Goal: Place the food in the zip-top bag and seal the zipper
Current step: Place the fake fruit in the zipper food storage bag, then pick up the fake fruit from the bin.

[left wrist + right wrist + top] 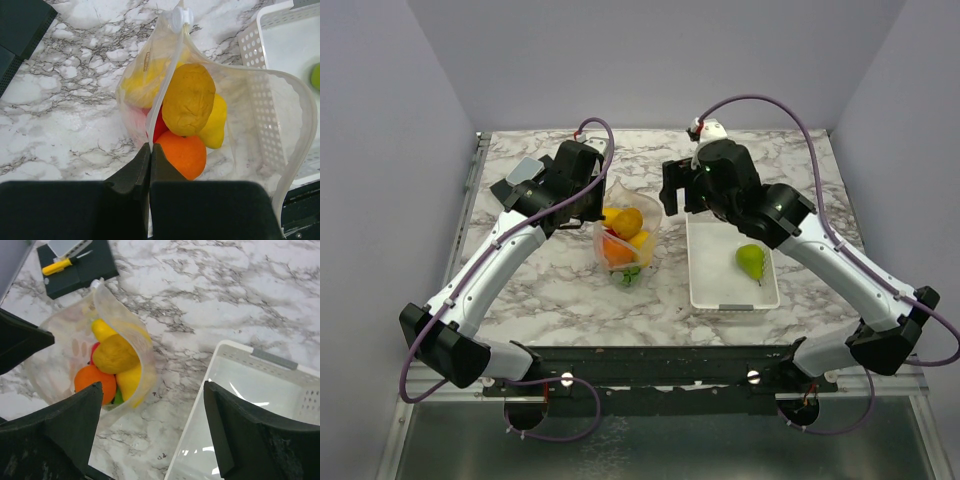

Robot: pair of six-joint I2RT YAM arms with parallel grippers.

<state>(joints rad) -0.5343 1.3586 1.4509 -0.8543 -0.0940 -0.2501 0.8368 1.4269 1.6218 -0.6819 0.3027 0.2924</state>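
The clear zip-top bag (625,240) stands open at the table's middle, holding several toy foods: a dull yellow one (189,100), a bright yellow one (214,126), an orange (185,152) and a red piece (157,127). They also show in the right wrist view (114,354). My left gripper (150,146) is shut on the bag's mouth edge, on the zipper strip (165,85), and holds it up. My right gripper (152,390) is open and empty, above the table between the bag and the white tray (705,270). A green pear (751,262) lies in the tray.
A black block with a small yellow tool (62,265) sits at the back left. The white slider tab (180,15) is at the bag's far end. The tray's perforated wall (260,60) stands close to the bag's right side.
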